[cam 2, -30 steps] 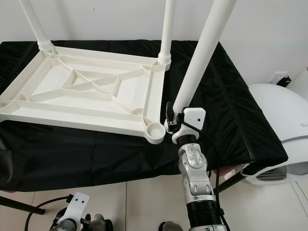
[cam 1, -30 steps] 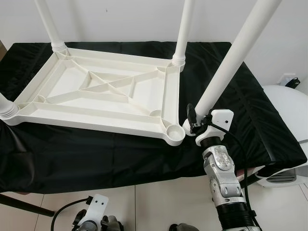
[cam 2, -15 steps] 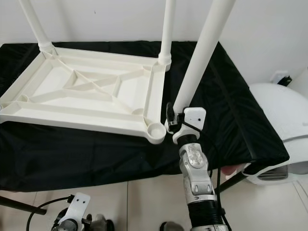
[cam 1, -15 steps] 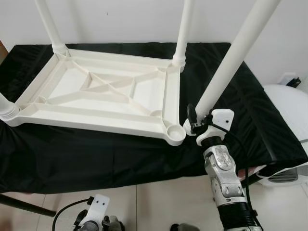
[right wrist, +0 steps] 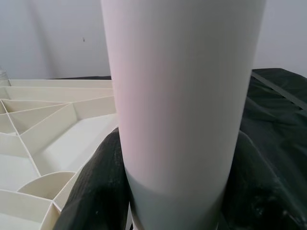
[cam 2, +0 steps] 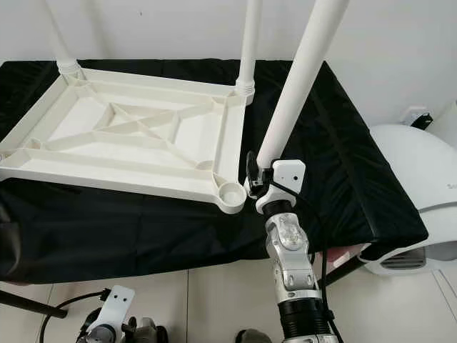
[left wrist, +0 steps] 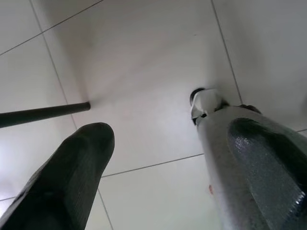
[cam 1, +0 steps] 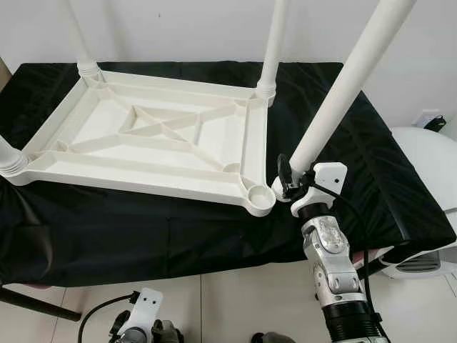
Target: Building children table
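White table leg (cam 1: 341, 89) tilted, top leaning right; right end effector (cam 1: 285, 187) pinching its base beside tabletop (cam 1: 157, 136).

Black-draped table (cam 1: 107, 229), upturned white tabletop (cam 1: 153, 139) on it

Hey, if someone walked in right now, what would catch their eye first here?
Probably the upside-down white tabletop on the black cloth, with three legs already standing up from its corners. Next, the fourth leg, gripped near its lower end by the right gripper, tilted just beside the empty near-right socket.
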Tool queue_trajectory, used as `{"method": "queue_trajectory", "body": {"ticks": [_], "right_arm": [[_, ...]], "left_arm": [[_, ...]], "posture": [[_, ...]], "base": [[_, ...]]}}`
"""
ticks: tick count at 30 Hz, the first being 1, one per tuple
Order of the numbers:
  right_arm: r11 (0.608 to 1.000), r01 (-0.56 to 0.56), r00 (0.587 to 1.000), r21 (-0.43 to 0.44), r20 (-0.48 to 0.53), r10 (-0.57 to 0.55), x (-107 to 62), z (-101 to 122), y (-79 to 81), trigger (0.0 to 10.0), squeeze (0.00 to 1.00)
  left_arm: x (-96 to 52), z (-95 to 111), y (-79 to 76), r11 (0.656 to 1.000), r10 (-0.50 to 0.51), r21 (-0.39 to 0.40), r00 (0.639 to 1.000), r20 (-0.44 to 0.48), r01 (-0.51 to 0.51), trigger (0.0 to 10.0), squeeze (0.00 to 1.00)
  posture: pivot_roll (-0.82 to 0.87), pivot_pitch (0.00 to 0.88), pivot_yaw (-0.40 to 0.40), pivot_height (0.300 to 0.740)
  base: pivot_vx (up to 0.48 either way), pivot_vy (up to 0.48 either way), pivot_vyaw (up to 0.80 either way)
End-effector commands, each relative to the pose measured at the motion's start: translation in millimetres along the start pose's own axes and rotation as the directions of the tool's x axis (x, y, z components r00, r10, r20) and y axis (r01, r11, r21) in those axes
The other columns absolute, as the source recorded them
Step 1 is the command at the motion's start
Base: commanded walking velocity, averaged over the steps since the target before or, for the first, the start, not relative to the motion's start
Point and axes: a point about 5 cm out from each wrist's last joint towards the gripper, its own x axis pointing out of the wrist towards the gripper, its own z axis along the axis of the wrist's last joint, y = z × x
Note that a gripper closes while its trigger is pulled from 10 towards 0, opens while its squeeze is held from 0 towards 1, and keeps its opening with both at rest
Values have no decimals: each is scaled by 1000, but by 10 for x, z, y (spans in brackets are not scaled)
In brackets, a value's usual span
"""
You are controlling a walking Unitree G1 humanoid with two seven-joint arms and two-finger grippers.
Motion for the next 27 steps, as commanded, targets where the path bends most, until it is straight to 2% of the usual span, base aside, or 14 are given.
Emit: {"method": "queue_trajectory", "body": {"ticks": [1,7,9,14,16,22,27], "right_arm": [[1000,0,1000,0,24,0,5,49,-3,10000,0],[1000,-2,1000,-1,22,2,2,47,-2,10000,0],[1000,0,1000,-2,23,1,1,51,-11,10000,0],[1000,0,1000,-4,22,0,-1,53,-18,10000,0],[1000,0,1000,-7,21,0,-4,56,-31,10000,0],[1000,-3,1000,-11,20,3,-6,63,-39,10000,0],[1000,-11,1000,-17,15,11,-2,73,-54,10000,0]], "left_arm": [[-26,-95,-86,997,-83,-12,996,-27,82,10000,0],[-24,-80,-80,996,-90,-3,996,-15,90,10000,0],[-24,-65,-88,994,-107,38,994,-3,107,10000,0],[-27,-71,-98,992,-113,49,994,-3,113,10000,0],[-38,-80,-151,986,-139,89,990,4,138,10000,0],[-46,-65,-217,976,-173,139,985,21,169,10000,0],[-61,-46,-298,954,-226,211,973,41,213,10000,0]], "posture": [[49,96,16,740],[51,102,16,740],[54,113,17,740],[54,118,16,740],[52,127,14,740],[56,144,8,740],[65,169,0,740]], "base": [[0,0,0],[0,0,0],[0,0,0],[0,0,0],[0,0,0],[0,0,0],[0,0,0]]}}
